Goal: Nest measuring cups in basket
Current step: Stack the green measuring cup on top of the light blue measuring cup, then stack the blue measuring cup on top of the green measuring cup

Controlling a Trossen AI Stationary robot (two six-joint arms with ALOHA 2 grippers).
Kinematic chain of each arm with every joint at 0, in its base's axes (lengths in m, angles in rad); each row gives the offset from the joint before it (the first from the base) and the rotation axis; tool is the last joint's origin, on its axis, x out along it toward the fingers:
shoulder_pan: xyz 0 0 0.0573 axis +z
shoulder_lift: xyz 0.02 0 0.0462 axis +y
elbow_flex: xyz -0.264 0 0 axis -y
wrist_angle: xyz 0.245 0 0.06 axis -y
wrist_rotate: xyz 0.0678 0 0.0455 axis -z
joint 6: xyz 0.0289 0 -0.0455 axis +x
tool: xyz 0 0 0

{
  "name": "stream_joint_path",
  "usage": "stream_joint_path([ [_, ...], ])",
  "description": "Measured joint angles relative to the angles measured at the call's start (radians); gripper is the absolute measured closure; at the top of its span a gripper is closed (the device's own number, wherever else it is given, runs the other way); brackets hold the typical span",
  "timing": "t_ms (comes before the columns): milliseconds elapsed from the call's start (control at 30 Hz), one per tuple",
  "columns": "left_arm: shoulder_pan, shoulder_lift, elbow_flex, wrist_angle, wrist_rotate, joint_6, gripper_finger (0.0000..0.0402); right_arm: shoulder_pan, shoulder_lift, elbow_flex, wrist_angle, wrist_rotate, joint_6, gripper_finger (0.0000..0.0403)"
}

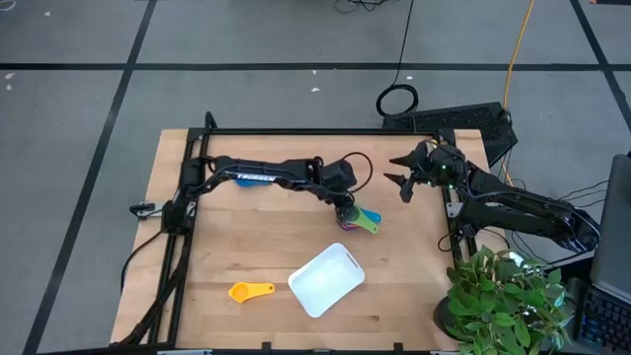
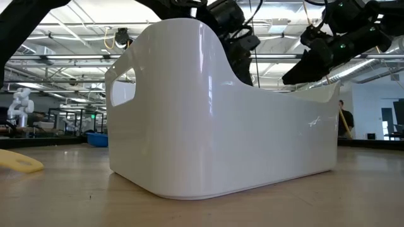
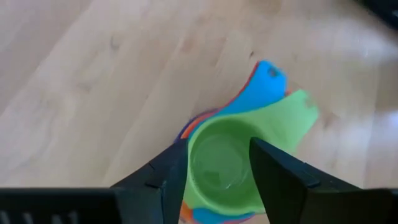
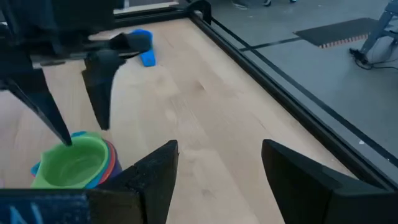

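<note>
White basket [image 2: 221, 113] up front, low on table | yellow cup [image 1: 250, 291] lying just left of it | left gripper [image 1: 345, 210] fingers spread astride green cup [image 3: 221, 165] (topping nested stack) mid-table | right gripper [image 1: 402, 180] spread, raised, holding nothing.

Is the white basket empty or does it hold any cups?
Empty: the high view shows the basket bare inside; the cup stack and yellow cup sit outside.
</note>
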Motion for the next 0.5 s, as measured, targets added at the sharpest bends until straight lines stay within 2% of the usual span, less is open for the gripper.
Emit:
stream_joint_path([
  [167,0.006,-0.078,0.000,-0.092,-0.014,0.066,0.0224,0.001,-0.002,0.000,0.002,-0.022,0.000,0.0177],
  [333,0.033,-0.216,-0.033,-0.349,-0.156,0.140,0.0224,0.001,-0.004,0.000,0.001,-0.025,0.002,0.0177],
  [400,0.058,-0.291,-0.101,-0.400,-0.208,0.145,0.0224,0.001,-0.006,0.000,-0.004,-0.026,0.004,0.0177],
  [500,0.122,-0.439,-0.281,-0.404,-0.224,0.146,0.0224,0.001,-0.006,0.000,-0.003,-0.051,0.003,0.0177],
])
